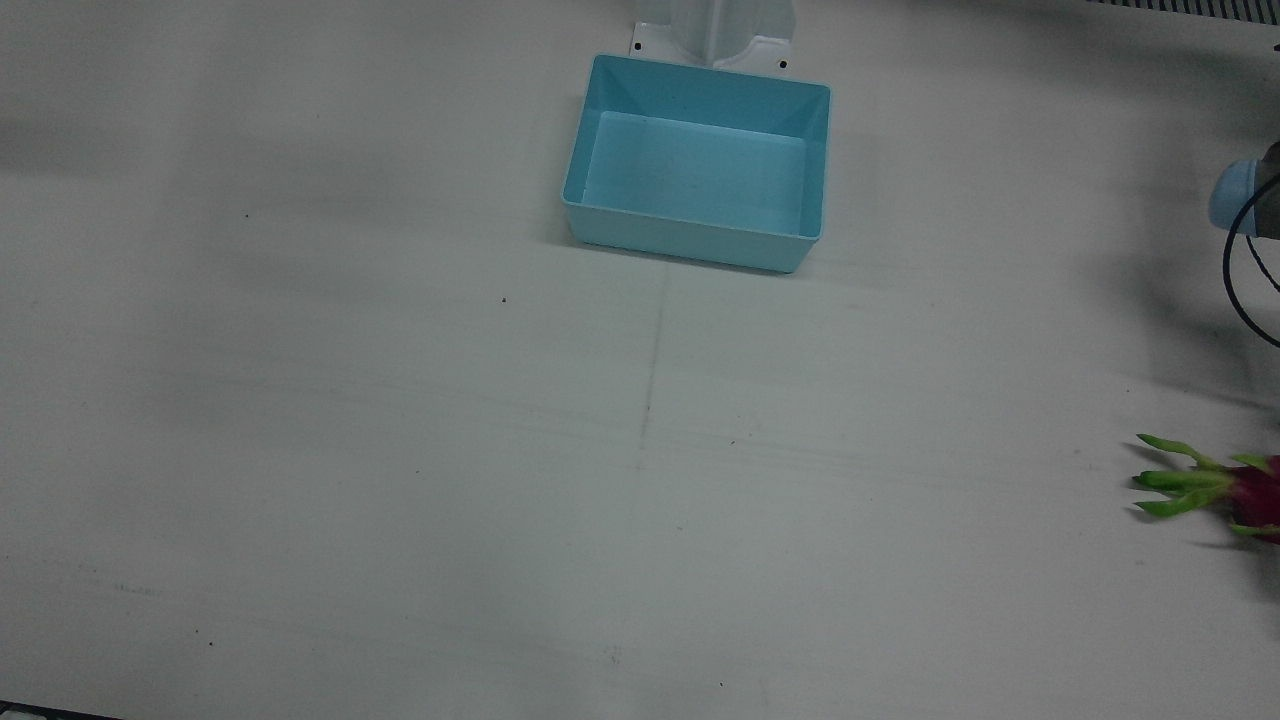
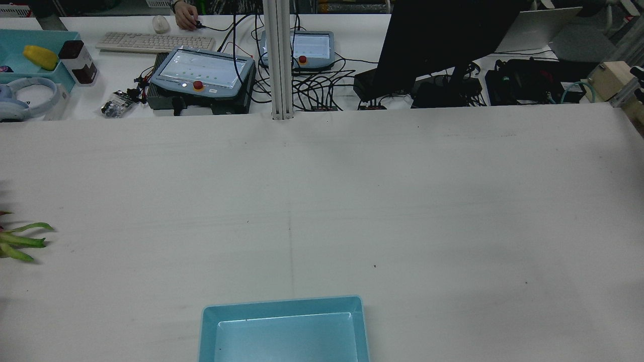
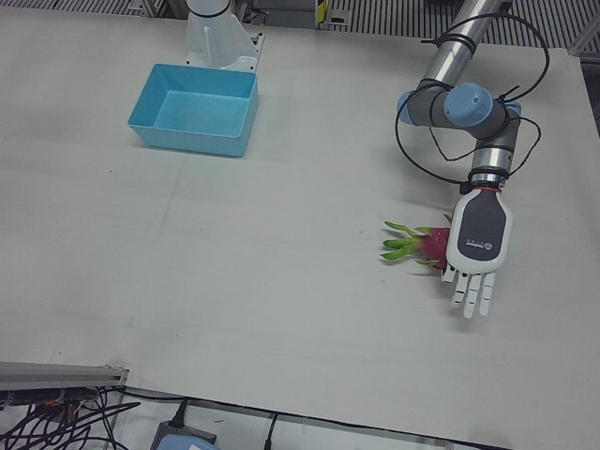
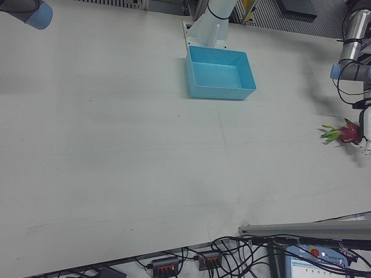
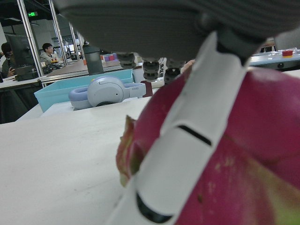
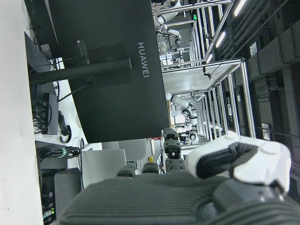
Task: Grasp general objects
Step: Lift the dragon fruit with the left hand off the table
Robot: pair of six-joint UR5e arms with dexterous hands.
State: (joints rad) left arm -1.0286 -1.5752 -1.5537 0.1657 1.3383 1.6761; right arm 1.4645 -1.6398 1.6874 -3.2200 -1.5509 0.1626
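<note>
The white table (image 1: 400, 450) takes most of every view but those of the hand cameras. Near its robot side, in the middle, stands a blue box (image 1: 700, 165) with nothing inside, just before a white pedestal (image 1: 715, 35).

The left arm (image 3: 464, 103) reaches over the left half of the table, and the left hand (image 3: 476, 246) hangs at its end with the fingers (image 3: 472, 292) straight, pointing mostly sideways and a little apart. It holds nothing. In the left hand view one white finger (image 5: 187, 140) crosses in front of the fruit, very close; I cannot tell if it touches.

The dragon fruit (image 3: 424, 244) lies on the table just beside this hand, on the side toward the middle of the table, well apart from the box. Its green leaves (image 3: 400, 247) point to the table middle.

The right hand (image 6: 197, 187) shows only in its own camera, and there I cannot tell if the fingers are apart or together. Behind it a black monitor (image 6: 103, 70) is seen.
</note>
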